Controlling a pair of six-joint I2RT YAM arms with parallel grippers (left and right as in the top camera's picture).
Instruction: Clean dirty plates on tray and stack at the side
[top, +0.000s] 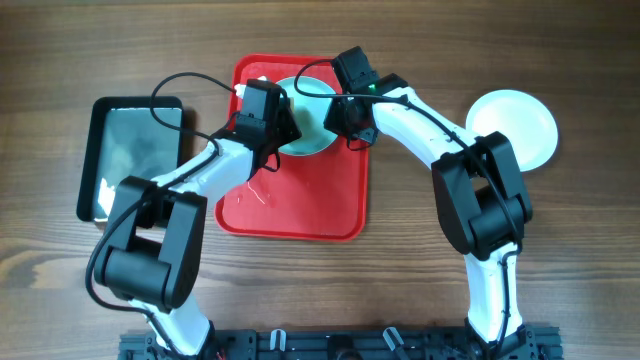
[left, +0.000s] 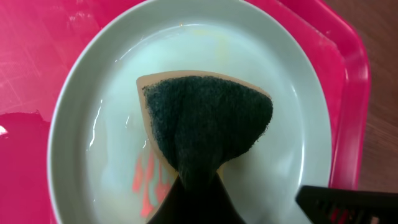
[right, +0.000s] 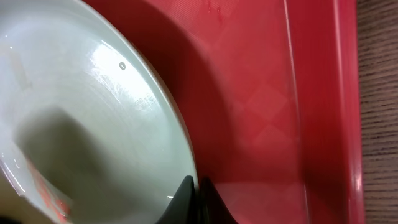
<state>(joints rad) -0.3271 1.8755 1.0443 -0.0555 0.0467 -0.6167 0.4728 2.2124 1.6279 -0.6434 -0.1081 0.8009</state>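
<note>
Left gripper (top: 283, 140) and right gripper (top: 338, 125) meeting overhead on 1 turquoise plate (top: 312, 140) at red tray (top: 300, 210) far end; whiter plate (top: 515, 125) on table (top: 580, 250), right. Left wrist: clamped on green-faced sponge (left: 205, 118), pressed into plate. Right wrist: pinched onto plate rim.

**Colours and surface patterns, overhead and wrist views.**
The tray (top: 310, 205) is red with a faint diamond check, reading pinker in the left wrist view. The plate (left: 81, 93) on it is pale turquoise, with orange-red streaks (left: 149, 180) at 7 o'clock in its well. The sponge (left: 208, 118) has a dark green scouring face and a tan edge. At 3 o'clock from the tray, the second plate (top: 512, 128) is whiter. At 9 o'clock, the small tray (top: 140, 150) has a black rim and a grey reflective base. The table (top: 570, 260) is brown wood grain. The arms (top: 420, 125) are white with black joints.
</note>
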